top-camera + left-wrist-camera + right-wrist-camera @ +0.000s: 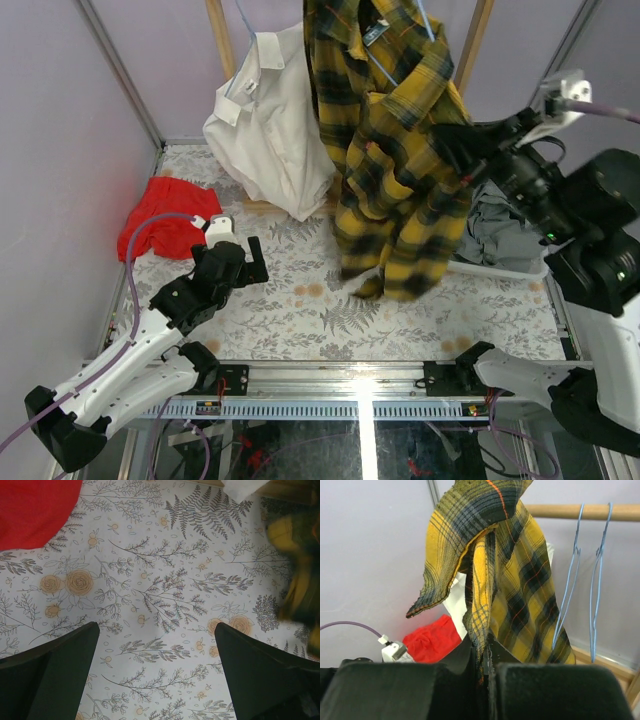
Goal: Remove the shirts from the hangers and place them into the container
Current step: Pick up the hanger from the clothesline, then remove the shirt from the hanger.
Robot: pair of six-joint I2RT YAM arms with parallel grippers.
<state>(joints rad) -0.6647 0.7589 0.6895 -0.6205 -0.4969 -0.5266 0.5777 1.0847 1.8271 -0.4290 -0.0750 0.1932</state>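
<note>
We clamp our right gripper [487,655] on a fold of the plaid shirt [395,160], hanging far centre on its hanger [427,20], to bring it, hanger and all, down to the middle of the table; our left gripper [155,650] hovers near left, fingers apart

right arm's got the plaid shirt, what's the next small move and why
Probably bring the right gripper down toward the middle of the table. It is shut on a fold of the plaid shirt, which seems draped on its blue hanger, so both should come down together, to be parted on the table.
</note>
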